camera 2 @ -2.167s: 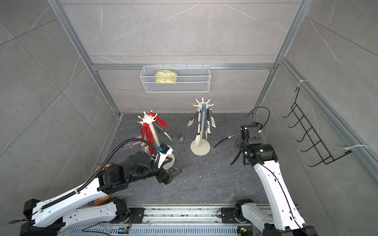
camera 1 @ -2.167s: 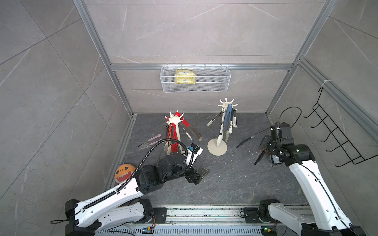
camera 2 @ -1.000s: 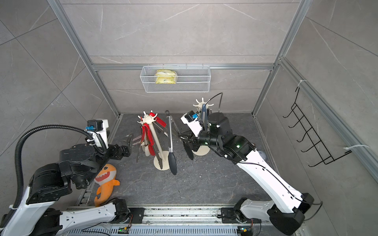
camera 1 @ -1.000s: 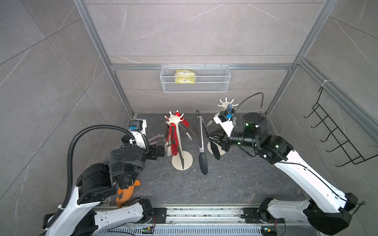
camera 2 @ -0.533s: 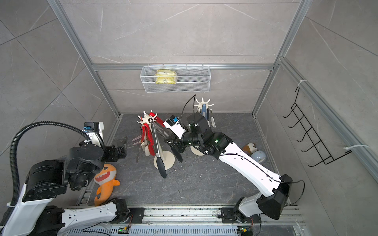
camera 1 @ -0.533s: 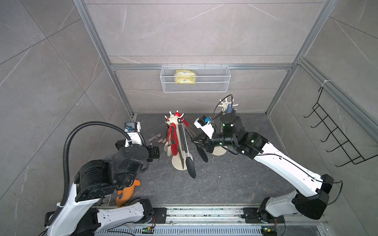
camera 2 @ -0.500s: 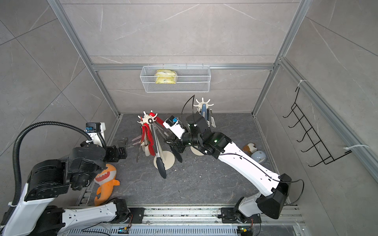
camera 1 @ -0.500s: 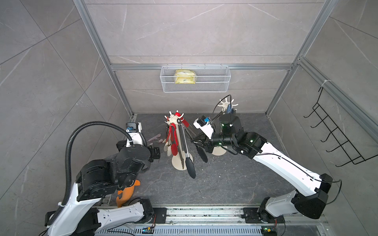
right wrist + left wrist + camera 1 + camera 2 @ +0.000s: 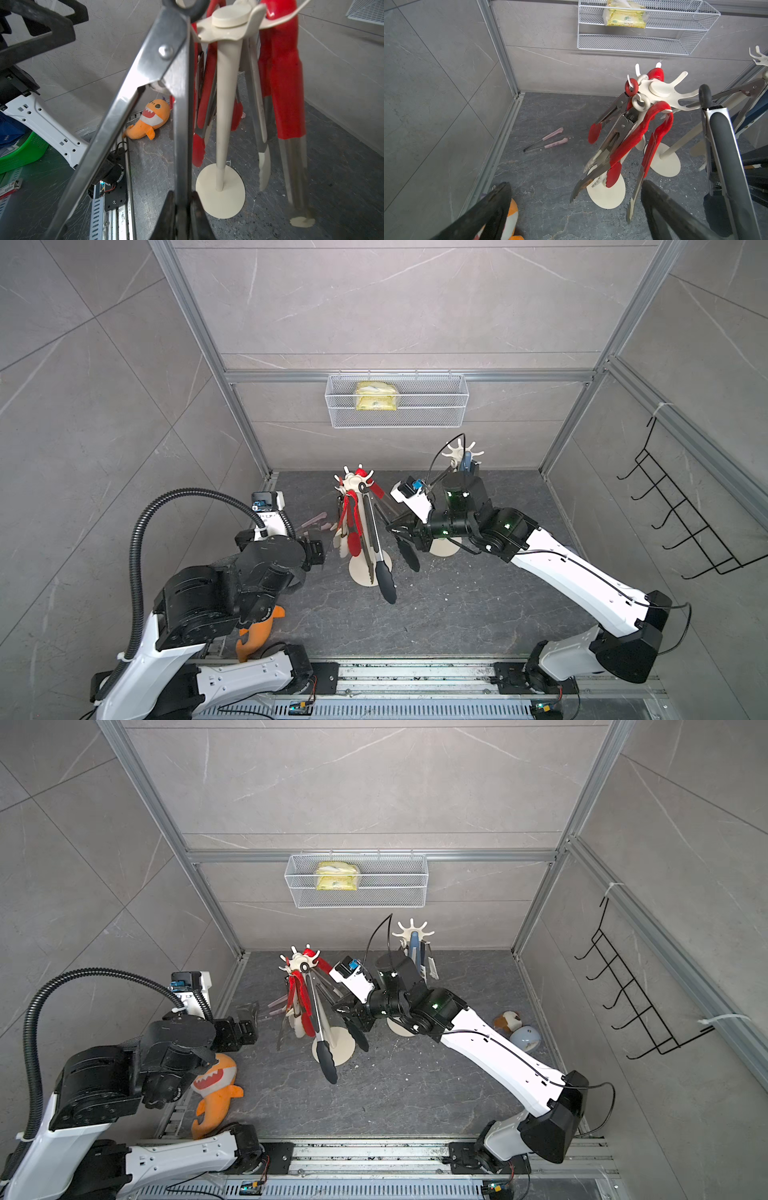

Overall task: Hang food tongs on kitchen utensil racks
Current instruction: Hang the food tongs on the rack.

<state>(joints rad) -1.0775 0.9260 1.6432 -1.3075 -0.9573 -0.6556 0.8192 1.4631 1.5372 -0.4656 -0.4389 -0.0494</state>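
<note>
1. The dark stone tabletop (image 9: 457,614) fills the bay floor. I place everything from the cream rack (image 9: 356,572) that stands near its middle.
2. My right arm (image 9: 582,580) reaches in from the rack's right. The right arm's jaws are clamped on one steel leg of the black-tipped tongs (image 9: 376,547), partway down that leg.
3. My left arm (image 9: 232,593) sits to the rack's left. The left arm's jaws are spread wide open, aimed at the rack and well apart from it.
4. A white wire basket (image 9: 415,416) hangs on the back wall behind and above the rack, with a yellow packet (image 9: 374,397) inside.
5. A second cream rack (image 9: 411,931) stands behind and right of the first, partly hidden by my right arm. It carries blue-grey tongs (image 9: 414,946).
6. The black-tipped tongs stand open in a V, with the end ring up at the rack's crown, right by a prong. I cannot tell whether the ring is over that prong. The free leg hangs down beside the rack's pole.
7. Red tongs (image 9: 628,145) and a cream-ringed pair (image 9: 620,126) hang from prongs on the rack's left side.
8. Pink-tipped tongs (image 9: 548,140) lie flat on the tabletop left of the rack, towards the side wall.
9. An orange shark plush (image 9: 216,1085) lies to the front-left of the rack, by my left arm.
</note>
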